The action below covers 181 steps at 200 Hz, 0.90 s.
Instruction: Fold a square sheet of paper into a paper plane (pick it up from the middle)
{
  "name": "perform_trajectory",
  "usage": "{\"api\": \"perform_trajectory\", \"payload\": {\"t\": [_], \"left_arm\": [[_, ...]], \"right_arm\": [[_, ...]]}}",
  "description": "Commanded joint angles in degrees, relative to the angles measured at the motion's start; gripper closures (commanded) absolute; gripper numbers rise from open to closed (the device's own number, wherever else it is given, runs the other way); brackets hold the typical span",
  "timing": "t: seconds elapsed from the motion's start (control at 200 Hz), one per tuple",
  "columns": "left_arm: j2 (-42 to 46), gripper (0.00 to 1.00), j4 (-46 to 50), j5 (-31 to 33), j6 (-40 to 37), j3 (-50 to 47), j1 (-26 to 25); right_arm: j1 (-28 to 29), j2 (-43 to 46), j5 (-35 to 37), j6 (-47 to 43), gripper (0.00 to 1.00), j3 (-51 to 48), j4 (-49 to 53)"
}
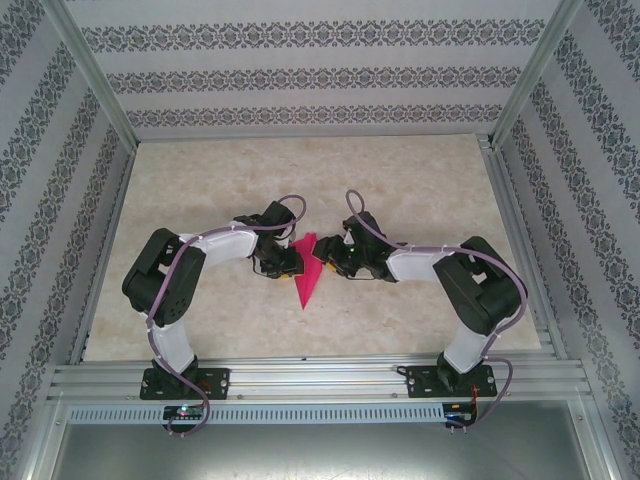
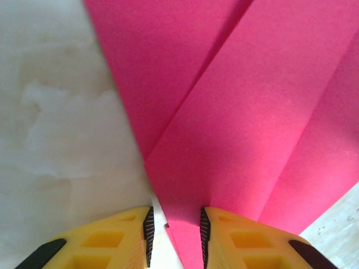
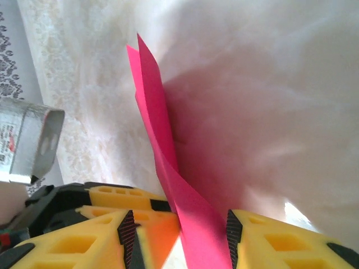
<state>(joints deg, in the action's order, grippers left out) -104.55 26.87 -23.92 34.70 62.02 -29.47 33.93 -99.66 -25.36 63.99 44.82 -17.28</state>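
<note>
Presently, step in hand: judged to be a mid-sequence fold, with the sheet already narrowed to a point and one flap raised for creasing.
Paper location: the paper wedge (image 1: 308, 275) lies at the middle of the table (image 1: 200, 190), between the two grippers, with its tip towards the arm bases.
Paper condition: the left wrist view shows layered folds with diagonal creases. The right wrist view shows one flap (image 3: 154, 112) standing up off the table, slightly twisted.
Left gripper (image 2: 175, 216): released. The jaws stand narrowly apart over the near edge of the wedge, with bare table showing beside one pad and no clamp evident.
Right gripper (image 3: 178, 224): released. The jaws stand wider and the upright flap passes through the gap, with neither pad seen pressing it.
Recommended method: the left should pin the flat layers close to the crease line. The right should then nip the flap low, near its root, and lay it over in one slow sweep.
Risk noted: thin paper is likely to slide or buckle if pulled before it is pinned.
Check required: edges aligned to the centre crease before pressing flat.
</note>
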Motion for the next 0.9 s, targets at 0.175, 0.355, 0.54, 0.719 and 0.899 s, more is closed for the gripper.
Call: {"api": "perform_trajectory", "payload": {"t": [0.175,0.355,0.54,0.719,0.899], "left_arm": [[-2.15,0.7,-1.13,-2.97,-0.43,-0.41,-0.28],[-1.78,0.71,-1.71,-2.85,0.02,-1.1,-0.22],[-1.27,0.72,-1.91,-2.53,0.19,-1.59,-0.29],[-0.66,0.72,-2.26,-2.52,0.59,-2.17,-0.26],[0.21,0.72,-3.13,-2.44,1.24,-2.81,-0.23]], "right_arm": [[1.21,-4.0,-4.15,-1.69,0.49,2.22,-4.5],[1.96,-4.55,-4.49,-3.06,0.5,2.7,-3.94],[2.26,-6.19,-3.4,-4.53,0.57,3.92,-2.62],[2.62,-8.16,-3.99,-5.95,0.65,6.07,-2.19],[2.88,-9.63,-4.34,-7.38,0.74,8.2,-0.03]]}}
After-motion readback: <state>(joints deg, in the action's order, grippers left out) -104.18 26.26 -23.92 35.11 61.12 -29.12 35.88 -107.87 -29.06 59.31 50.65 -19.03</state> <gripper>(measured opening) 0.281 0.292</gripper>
